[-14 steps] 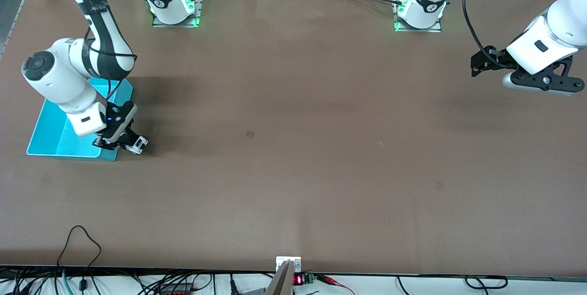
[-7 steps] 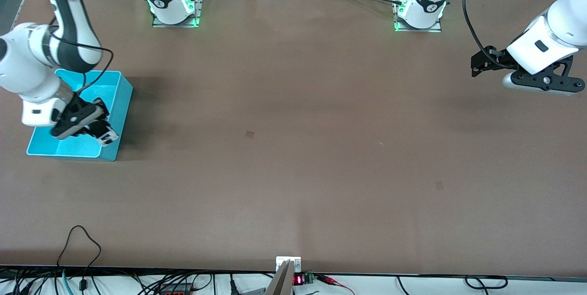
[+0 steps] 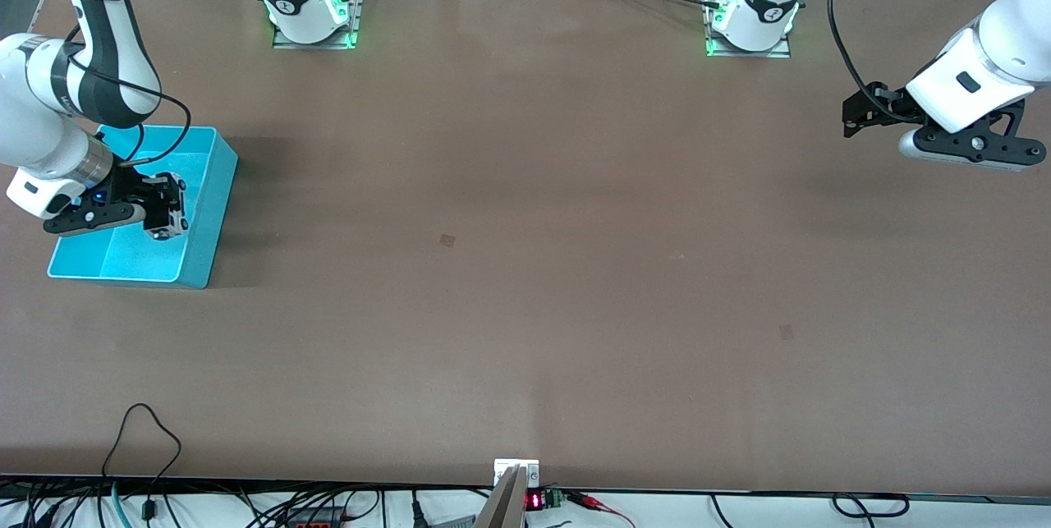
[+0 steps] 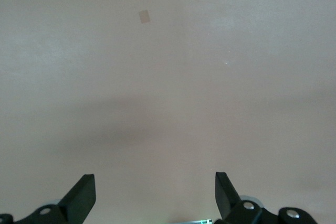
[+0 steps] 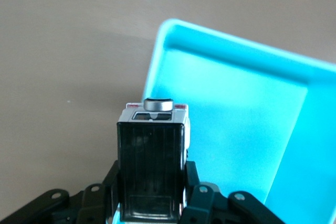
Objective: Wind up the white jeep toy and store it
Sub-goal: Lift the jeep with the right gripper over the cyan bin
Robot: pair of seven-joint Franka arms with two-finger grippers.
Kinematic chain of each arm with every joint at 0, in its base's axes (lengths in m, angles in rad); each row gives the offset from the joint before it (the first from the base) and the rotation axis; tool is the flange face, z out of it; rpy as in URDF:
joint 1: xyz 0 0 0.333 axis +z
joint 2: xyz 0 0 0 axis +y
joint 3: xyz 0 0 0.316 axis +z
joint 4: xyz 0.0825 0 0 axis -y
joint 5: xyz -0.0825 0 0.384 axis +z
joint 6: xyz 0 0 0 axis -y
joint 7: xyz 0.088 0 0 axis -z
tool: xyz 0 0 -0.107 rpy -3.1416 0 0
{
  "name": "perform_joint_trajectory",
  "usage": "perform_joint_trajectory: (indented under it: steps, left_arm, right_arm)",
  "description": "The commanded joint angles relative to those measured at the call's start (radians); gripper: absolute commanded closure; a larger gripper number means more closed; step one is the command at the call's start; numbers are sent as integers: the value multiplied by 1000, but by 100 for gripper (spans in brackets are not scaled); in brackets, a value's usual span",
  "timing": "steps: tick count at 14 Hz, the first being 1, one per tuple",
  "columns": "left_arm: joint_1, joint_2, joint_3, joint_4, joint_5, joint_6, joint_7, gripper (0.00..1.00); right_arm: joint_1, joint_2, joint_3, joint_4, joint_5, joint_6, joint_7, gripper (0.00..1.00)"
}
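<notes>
So the right gripper (image 3: 164,216) has the white jeep toy (image 5: 152,156) pinched between its fingers and is holding it up over the turquoise bin (image 3: 215,183), at the right arm's end of the table. In the right wrist view you're looking down the jeep's black roof with the bin's inside past it.

What I'd worry about: the toy sits close to the bin's wall rather than dead centre, so if it lets go from up there the jeep could bounce off the rim or roll out onto the table. And if it's wound, the wheels might kick it around on landing.

The left gripper (image 3: 858,113) is just waiting, jaws spread with nothing in them, over the left arm's end.

The table (image 3: 525,306) is plain brown, matte, with a few small marks. Cables run along the edge nearest the front camera.
</notes>
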Motion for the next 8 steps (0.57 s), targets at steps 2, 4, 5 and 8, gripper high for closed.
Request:
perform_joint_trajectory:
  steps: [2, 4, 5, 8]
  left_arm:
    - [5, 2, -5, 17, 16, -13, -10, 0]
    - [5, 4, -5, 19, 18, -7, -8, 0]
    - [5, 4, -5, 19, 16, -10, -7, 0]
    - [5, 4, -5, 19, 16, -10, -7, 0]
  right_arm:
    - [-79, 10, 0, -1, -14, -25, 105, 100]
    - [-111, 41, 0, -4, -14, -8, 106, 100]
    - [-114, 50, 0, -6, -14, -6, 106, 100]
    - [-127, 90, 0, -9, -14, -5, 106, 100]
